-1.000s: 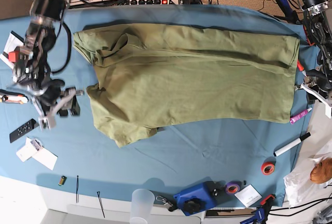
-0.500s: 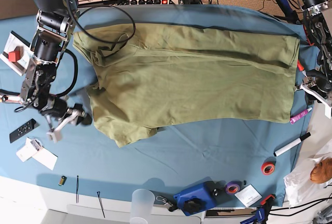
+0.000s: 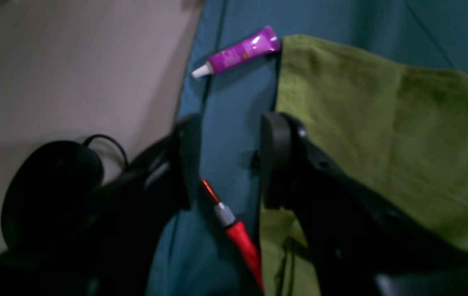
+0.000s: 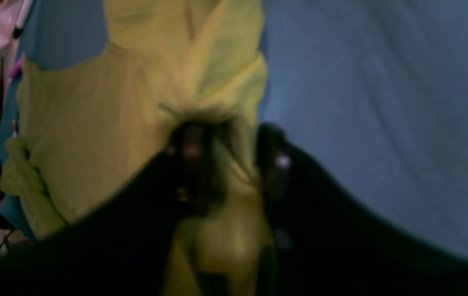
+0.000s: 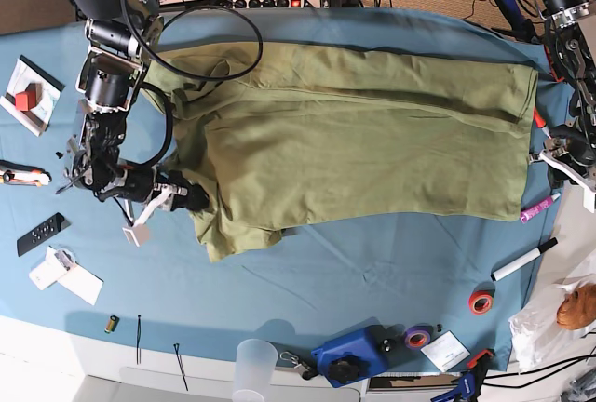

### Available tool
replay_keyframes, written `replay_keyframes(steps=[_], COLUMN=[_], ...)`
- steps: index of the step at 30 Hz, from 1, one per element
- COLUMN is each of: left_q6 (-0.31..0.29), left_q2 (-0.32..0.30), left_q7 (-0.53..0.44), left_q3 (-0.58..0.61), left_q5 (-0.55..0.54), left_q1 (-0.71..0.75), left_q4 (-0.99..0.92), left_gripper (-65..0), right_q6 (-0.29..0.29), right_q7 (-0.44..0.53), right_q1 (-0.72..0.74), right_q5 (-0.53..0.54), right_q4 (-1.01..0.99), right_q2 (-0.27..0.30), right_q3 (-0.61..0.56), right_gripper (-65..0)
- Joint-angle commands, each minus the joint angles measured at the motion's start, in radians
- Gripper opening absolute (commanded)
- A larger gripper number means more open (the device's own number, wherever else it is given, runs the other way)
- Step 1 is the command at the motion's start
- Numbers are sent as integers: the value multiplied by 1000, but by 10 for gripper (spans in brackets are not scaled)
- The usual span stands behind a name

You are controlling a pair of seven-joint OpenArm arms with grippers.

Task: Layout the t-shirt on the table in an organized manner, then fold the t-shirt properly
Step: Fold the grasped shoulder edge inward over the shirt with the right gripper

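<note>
The olive-green t-shirt [image 5: 354, 132] lies spread across the blue-draped table [image 5: 372, 262], its left end rumpled. My right gripper [image 5: 182, 202] is at the shirt's lower left edge. In the right wrist view its jaws [image 4: 234, 164] stand apart with a bunched fold of the shirt [image 4: 94, 144] between them. My left gripper [image 5: 559, 153] is at the shirt's right edge. In the left wrist view it [image 3: 227, 164] is open over the blue cloth, one finger [image 3: 275, 160] over the shirt's edge [image 3: 381, 123].
A purple tube [image 3: 238, 51] and a red pen [image 3: 238, 234] lie by the left gripper. A marker [image 5: 524, 259], a red tape roll [image 5: 480, 302], a blue device [image 5: 352, 355] and a plastic cup [image 5: 254, 365] sit along the front edge. A remote [image 5: 42, 234] lies at the left.
My right arm has swung right from the bare cloth to the shirt's lower left edge, and the fabric there has bunched. The left arm has not moved.
</note>
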Motion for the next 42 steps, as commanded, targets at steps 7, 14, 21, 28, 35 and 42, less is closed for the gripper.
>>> replay_keyframes(steps=[7, 14, 21, 28, 35, 42], left_q6=[3, 3, 3, 3, 3, 3], left_q2=[-21, -19, -19, -19, -19, -19], left_q7=[-22, -22, -22, -21, -22, -22], left_q3=[-7, -6, -7, -7, -7, -7], left_q5=[-8, -11, -11, -11, -11, -11], left_q1=[-13, -13, -13, -13, -13, -13], left_q4=[16, 16, 16, 16, 16, 16], left_gripper=[-405, -405, -405, -405, -405, -405], right_q6=[-19, -15, 18, 18, 18, 24], right_q7=[-100, -157, -157, -157, -157, -157], right_q1=[1, -21, -208, -386, -442, -437], right_q5=[14, 224, 261, 260, 261, 261], right_q4=[11, 69, 373, 608, 649, 649], right_q2=[12, 25, 25, 25, 25, 42], right_q3=[0, 3, 3, 23, 171, 207], right_gripper=[-650, -650, -650, -650, -650, -492])
